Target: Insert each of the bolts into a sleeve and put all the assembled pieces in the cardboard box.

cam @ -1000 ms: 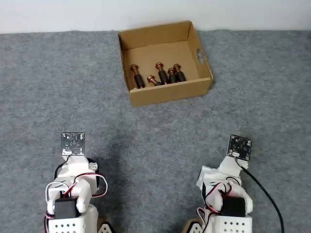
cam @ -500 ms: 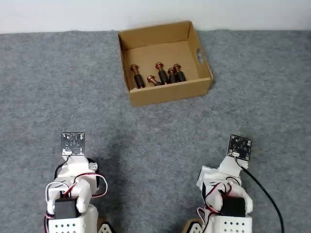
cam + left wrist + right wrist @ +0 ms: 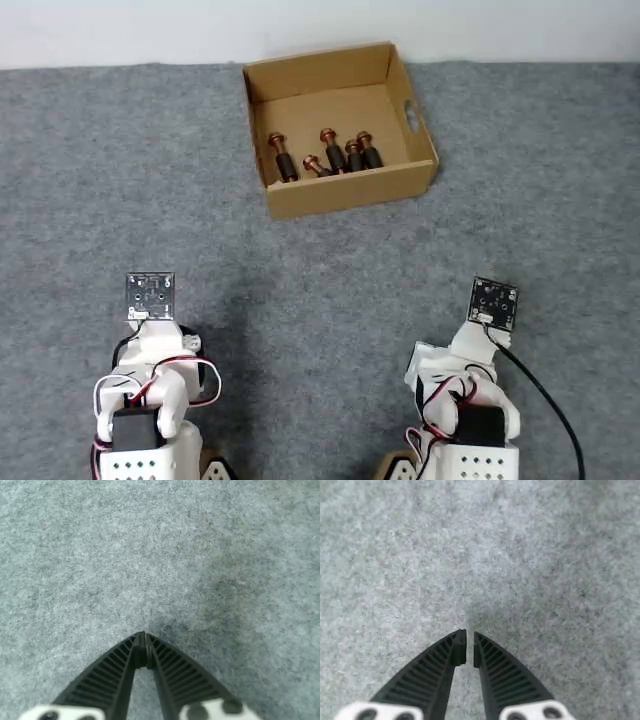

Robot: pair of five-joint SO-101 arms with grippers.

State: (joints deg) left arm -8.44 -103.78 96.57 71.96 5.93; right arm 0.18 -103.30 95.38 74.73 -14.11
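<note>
A cardboard box (image 3: 290,197) stands at the far middle of the grey carpet. Several copper-headed bolts in black sleeves (image 3: 335,152) lie along its near wall inside. Both arms are folded back at the near edge, far from the box. The left arm (image 3: 147,400) is at the near left, and its gripper (image 3: 145,650) is shut over bare carpet with nothing between the fingers. The right arm (image 3: 465,410) is at the near right; its gripper (image 3: 469,647) is shut with a hairline gap between the tips, holding nothing.
Grey carpet (image 3: 330,290) covers the table between the arms and the box. A white wall strip (image 3: 120,30) runs along the far edge. A black cable (image 3: 555,410) trails from the right arm toward the near right corner.
</note>
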